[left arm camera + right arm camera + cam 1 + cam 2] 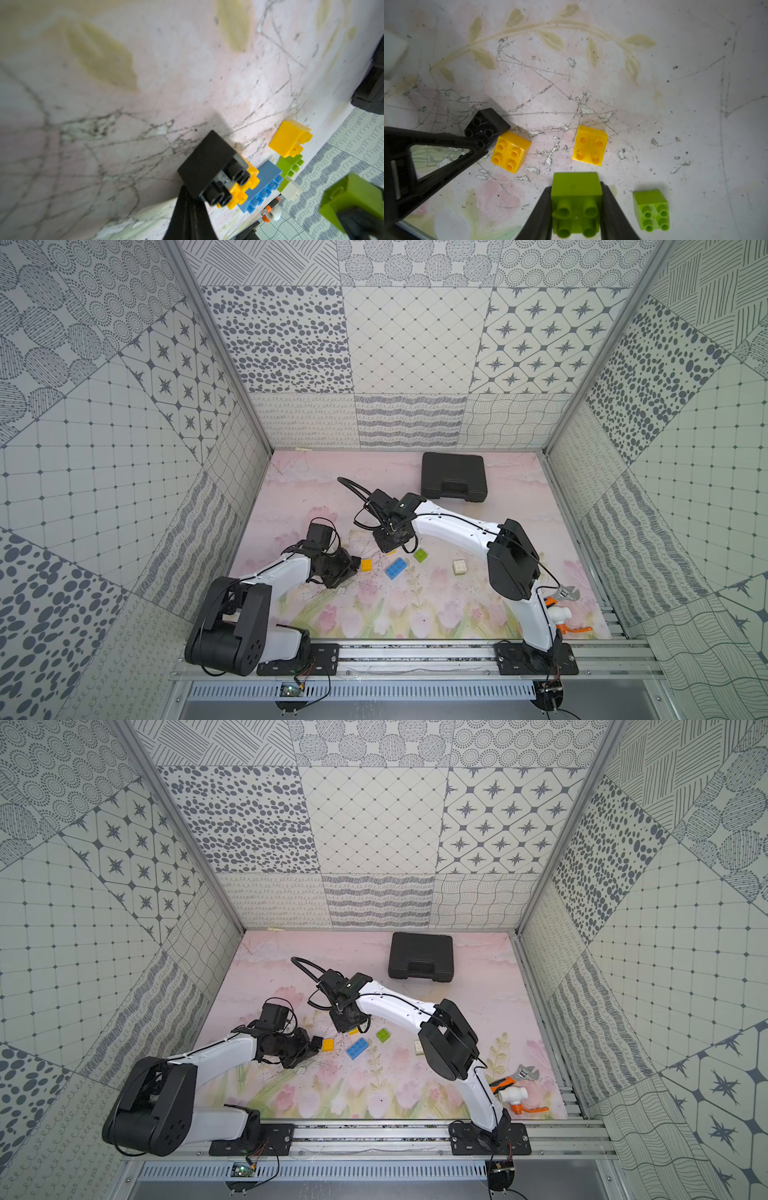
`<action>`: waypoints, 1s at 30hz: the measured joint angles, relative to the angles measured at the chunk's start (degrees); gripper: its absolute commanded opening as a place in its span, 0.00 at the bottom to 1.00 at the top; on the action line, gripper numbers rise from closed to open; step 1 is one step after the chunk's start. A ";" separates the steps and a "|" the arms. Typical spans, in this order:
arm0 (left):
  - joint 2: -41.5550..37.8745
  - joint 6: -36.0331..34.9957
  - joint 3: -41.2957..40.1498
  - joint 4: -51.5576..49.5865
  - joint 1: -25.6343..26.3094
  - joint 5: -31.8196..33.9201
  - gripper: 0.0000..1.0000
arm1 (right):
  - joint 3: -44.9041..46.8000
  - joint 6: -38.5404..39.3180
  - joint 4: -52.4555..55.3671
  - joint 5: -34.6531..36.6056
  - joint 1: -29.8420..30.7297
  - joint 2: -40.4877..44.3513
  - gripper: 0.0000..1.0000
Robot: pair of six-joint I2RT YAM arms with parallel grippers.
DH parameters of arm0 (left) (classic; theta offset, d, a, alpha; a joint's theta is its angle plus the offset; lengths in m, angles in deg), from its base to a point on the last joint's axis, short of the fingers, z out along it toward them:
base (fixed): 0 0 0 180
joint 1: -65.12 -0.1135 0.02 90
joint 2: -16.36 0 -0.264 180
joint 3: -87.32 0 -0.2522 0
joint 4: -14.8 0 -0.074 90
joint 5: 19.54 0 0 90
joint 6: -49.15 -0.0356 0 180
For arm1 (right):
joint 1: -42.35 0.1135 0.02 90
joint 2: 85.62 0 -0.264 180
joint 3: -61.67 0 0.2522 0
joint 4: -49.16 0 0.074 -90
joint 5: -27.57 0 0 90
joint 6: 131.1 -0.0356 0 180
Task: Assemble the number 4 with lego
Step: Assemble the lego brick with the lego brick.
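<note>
Right gripper (576, 185) is clamped on a lime green brick (576, 209). Left gripper (476, 143) is closed, empty, next to a black brick (488, 124), which lies just beside a yellow brick (510, 151). On the flowered mat (654, 104), a second yellow brick (590, 145) and another green brick (652, 209) are seen loose nearby. In a top view, a blue brick (396, 569) and a white brick (459, 567) are shown lying apart, unjoined.

case (453, 477) lies behind the long brick (397, 569), wrench (564, 592) well to its right
</note>
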 measured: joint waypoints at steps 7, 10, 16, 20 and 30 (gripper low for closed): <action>0.00 0.00 0.00 0.02 0.00 -0.04 0.00 | -2.78 0.87 1.07 1.55 -0.09 -3.52 0.20; 0.00 0.00 0.00 0.02 0.00 -0.04 0.00 | -3.85 1.49 1.25 1.84 -0.09 -4.42 0.20; 0.00 0.00 0.00 0.02 0.00 -0.07 0.00 | -5.09 1.88 2.14 2.38 -0.09 -5.66 0.20; 0.00 0.00 0.00 0.02 0.00 -0.04 0.00 | -7.28 1.40 3.87 3.17 -0.09 -8.02 0.20; -0.02 0.00 0.04 0.00 0.00 -0.07 0.00 | -11.89 -3.67 7.76 4.94 -0.09 -10.84 0.20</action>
